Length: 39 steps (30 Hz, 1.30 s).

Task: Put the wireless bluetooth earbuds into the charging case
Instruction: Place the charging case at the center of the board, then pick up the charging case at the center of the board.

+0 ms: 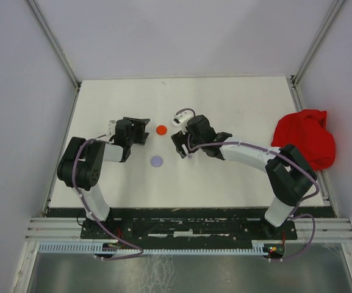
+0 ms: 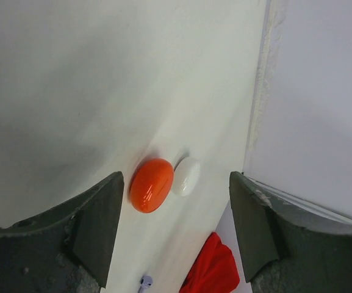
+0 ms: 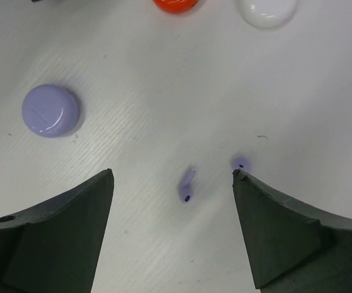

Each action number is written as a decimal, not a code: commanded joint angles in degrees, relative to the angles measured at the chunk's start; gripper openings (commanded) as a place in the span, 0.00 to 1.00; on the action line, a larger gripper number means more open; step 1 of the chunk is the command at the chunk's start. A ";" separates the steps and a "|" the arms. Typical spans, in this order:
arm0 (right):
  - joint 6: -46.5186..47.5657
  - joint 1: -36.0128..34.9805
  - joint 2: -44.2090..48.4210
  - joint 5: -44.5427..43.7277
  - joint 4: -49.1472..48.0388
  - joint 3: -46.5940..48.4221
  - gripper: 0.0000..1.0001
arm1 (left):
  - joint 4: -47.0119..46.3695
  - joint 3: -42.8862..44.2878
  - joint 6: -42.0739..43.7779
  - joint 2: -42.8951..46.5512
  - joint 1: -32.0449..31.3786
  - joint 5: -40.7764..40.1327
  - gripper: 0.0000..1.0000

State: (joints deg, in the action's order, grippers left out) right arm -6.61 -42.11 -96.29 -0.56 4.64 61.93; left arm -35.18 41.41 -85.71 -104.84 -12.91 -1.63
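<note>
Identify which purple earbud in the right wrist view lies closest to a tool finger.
The purple earbud beside the finger on the view's right; the other earbud, stem showing, lies midway between fingers.

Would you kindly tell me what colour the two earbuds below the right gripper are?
Both earbuds are pale purple; right wrist view.

Left arm (image 1: 78, 163), right arm (image 1: 288, 174): black joints, white links, lilac cables (image 1: 224, 144), dark fingers (image 2: 96, 226).

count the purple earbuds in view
2. One purple earbud lies on the table below the open right gripper; the other purple earbud sits beside its fingertip at the view's right. More may be hidden.
</note>
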 commanded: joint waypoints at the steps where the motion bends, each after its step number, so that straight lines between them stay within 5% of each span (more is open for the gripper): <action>1: 2.31 -3.84 -4.24 0.54 3.26 5.28 0.87 | 1.65 -2.00 4.28 7.83 2.87 1.65 0.76; 14: 4.99 -9.05 -12.47 -3.46 5.80 10.73 0.87 | 5.81 -7.99 7.31 23.29 8.77 8.27 0.73; 24: 6.06 -10.48 -15.83 -4.08 6.76 13.83 0.87 | -10.16 -14.21 3.65 22.84 13.67 20.90 0.74; 39: 6.44 -11.88 -19.51 -4.12 8.16 17.79 0.87 | -11.45 -15.52 2.59 25.04 16.84 25.31 0.73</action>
State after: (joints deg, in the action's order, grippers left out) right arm -0.95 -53.23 -114.80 -3.77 13.08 76.73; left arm -43.38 26.17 -81.56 -82.50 2.66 21.34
